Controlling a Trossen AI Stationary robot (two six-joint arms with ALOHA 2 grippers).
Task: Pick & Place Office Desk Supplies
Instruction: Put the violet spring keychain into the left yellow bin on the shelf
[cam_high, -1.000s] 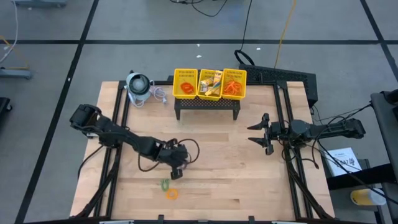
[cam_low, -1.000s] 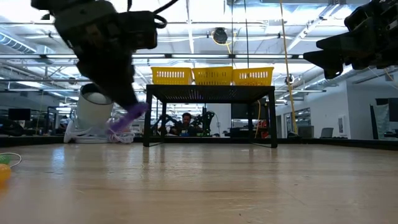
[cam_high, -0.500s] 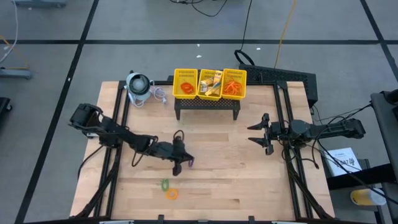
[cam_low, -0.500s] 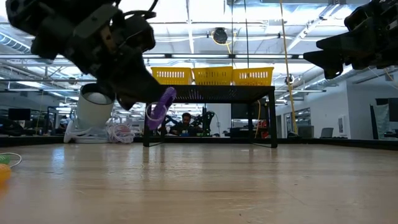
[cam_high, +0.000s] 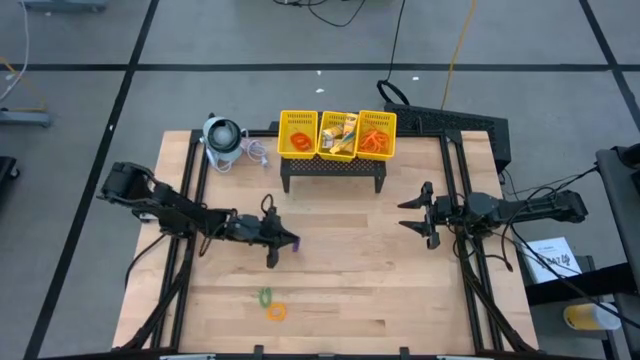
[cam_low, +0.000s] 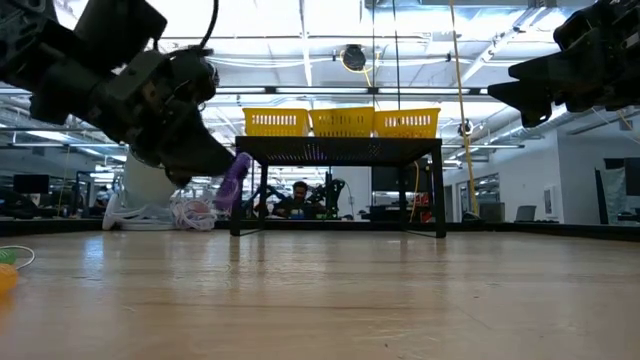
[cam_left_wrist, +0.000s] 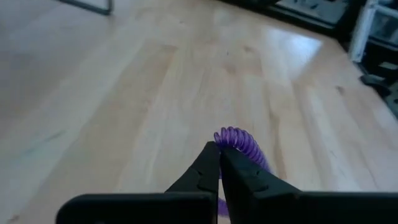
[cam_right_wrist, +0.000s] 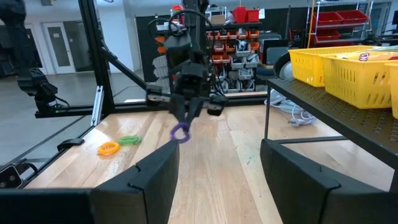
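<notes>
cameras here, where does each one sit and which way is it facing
High view: overhead, looking straight down on the table; both arms show.
Low view: at tabletop height, looking across to the yellow basket; left gripper comes in from above.
Left wrist view: on the left arm, looking past its shut fingers at the wood.
Right wrist view: on the right arm, facing the left arm across the table, past its own open fingers.
All four share the purple ring.
</notes>
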